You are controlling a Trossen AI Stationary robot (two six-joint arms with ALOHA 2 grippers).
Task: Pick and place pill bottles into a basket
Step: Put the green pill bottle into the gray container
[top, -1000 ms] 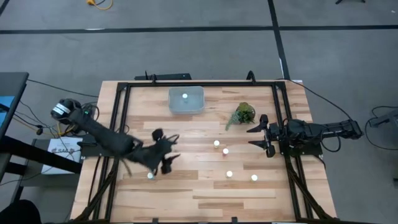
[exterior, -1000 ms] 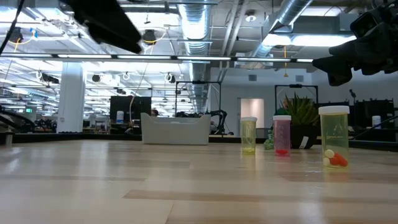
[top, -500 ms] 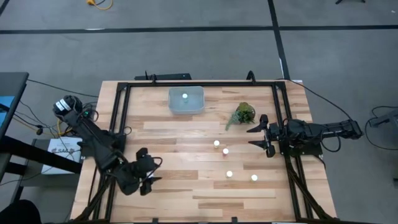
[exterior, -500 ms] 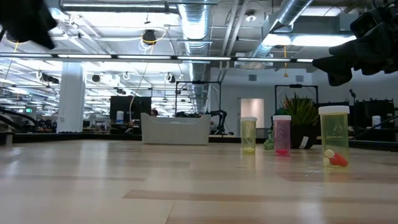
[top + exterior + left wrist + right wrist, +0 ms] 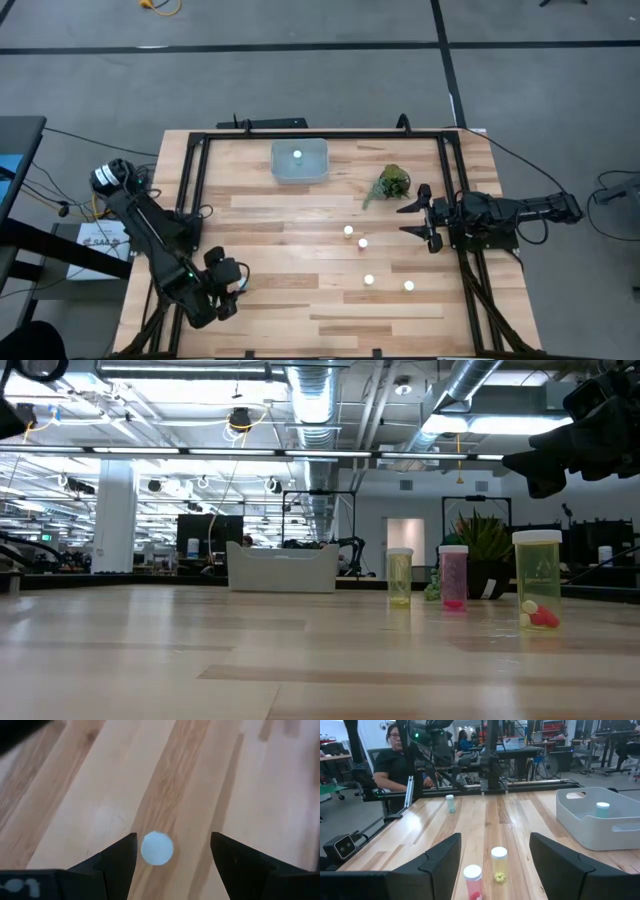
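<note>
Down at the table's near left, the left gripper [image 5: 172,862] is open over a white-capped pill bottle [image 5: 157,848]. One bottle [image 5: 297,155] sits in the basket [image 5: 300,174]. Right gripper [image 5: 418,217] waits open. No writing can be read.

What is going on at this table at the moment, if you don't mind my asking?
A two-armed robot is collecting pill bottles into a basket. One bottle already stands in it. The left hand hangs open over a white-capped bottle near the table's front left corner, not gripping it. The right hand waits open at the right edge. Four more bottles stand on the wood near a green sprig.
</note>
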